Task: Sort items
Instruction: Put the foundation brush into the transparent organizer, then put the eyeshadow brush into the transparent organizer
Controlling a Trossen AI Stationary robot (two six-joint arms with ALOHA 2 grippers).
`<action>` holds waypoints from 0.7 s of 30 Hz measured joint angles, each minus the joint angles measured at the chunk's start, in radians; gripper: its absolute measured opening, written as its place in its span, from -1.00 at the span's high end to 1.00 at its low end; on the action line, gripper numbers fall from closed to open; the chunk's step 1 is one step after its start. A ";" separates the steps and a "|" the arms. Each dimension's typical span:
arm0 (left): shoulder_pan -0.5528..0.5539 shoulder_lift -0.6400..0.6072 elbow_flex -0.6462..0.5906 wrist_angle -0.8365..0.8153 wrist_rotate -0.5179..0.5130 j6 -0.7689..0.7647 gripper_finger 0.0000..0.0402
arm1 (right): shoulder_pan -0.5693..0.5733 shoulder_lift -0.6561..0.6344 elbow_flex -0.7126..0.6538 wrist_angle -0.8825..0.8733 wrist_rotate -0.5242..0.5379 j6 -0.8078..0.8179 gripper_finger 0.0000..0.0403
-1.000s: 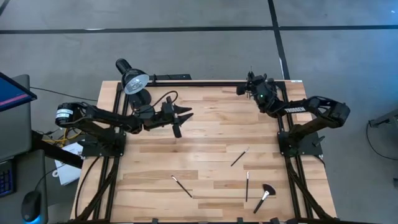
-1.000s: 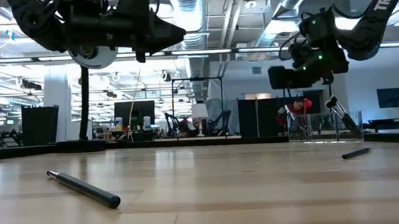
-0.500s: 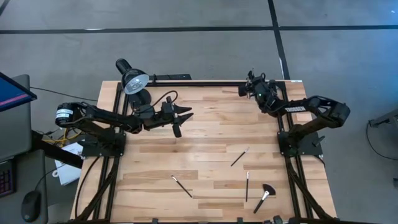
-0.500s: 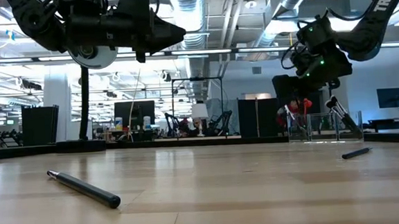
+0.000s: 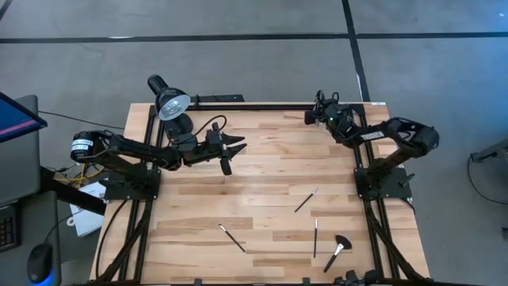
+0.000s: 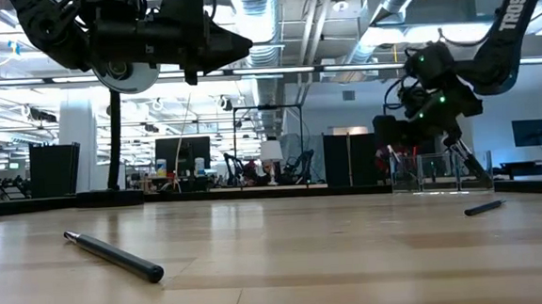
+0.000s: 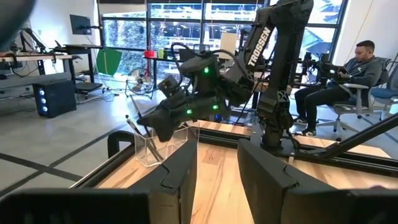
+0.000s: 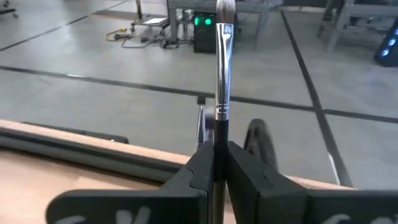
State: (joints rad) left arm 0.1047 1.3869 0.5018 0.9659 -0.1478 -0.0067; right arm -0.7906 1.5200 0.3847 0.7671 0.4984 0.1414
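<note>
High view: right gripper (image 5: 321,111) is held over the far right corner of the surface (image 5: 262,183), clamped on a brush (image 8: 222,68).

A lamp (image 5: 168,102) is seen at the far left corner, and a clear container (image 7: 157,145) with brushes stands at the far right edge, under the right gripper. Left gripper (image 5: 236,148) is held above the left middle, fingers slightly apart and empty. Four brushes are left on the near half: one (image 5: 232,237) near centre, two thin ones (image 5: 306,199) (image 5: 315,237) and a fan brush (image 5: 337,249) toward the right, well apart from both grippers. The middle is left open.
</note>
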 joint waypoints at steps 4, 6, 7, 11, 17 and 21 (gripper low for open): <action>0.004 0.000 0.000 0.000 0.000 0.002 0.44 | 0.002 0.054 0.000 0.042 -0.005 0.001 0.87; 0.009 0.000 0.000 0.000 0.000 0.007 0.44 | 0.005 0.063 0.000 0.050 -0.005 0.001 0.87; 0.011 0.000 0.000 0.000 0.000 0.007 0.44 | 0.007 0.064 0.000 0.049 -0.005 0.001 0.87; 0.022 0.000 0.000 0.003 0.001 0.010 0.44 | 0.019 0.064 0.000 0.045 -0.003 0.001 0.82; 0.035 0.000 0.000 0.005 0.000 0.010 0.44 | 0.032 0.064 0.000 0.041 -0.002 0.000 0.70; 0.035 0.000 0.000 0.014 0.000 0.010 0.44 | 0.032 0.058 0.000 0.018 -0.002 -0.001 0.65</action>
State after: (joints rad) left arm 0.1394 1.3869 0.5018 0.9794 -0.1478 0.0029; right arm -0.7589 1.5778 0.3843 0.7850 0.4969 0.1405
